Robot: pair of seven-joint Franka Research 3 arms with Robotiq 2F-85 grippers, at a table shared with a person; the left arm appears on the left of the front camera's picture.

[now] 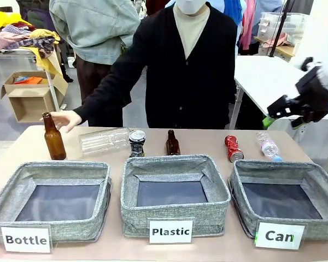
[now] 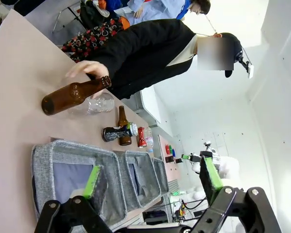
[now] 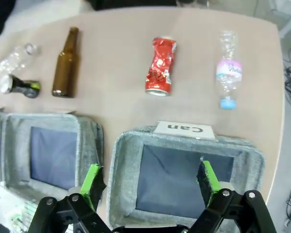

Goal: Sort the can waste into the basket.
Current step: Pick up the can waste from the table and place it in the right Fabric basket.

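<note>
The crushed red can lies on the table just behind the grey "Can" basket, which stands at the right with nothing on its dark floor. A black can stands behind the middle bin. My right gripper hangs open in the air, above and behind the Can basket. In the right wrist view this gripper is open over the basket, with the red can and the black can farther off. My left gripper is open and holds nothing, out to the side of the leftmost bin.
Bins labelled "Plastic" and "Bottle" stand in a row with the Can basket. A person's hand rests by an upright brown bottle. A clear bottle, a second brown bottle and a small plastic bottle lie behind.
</note>
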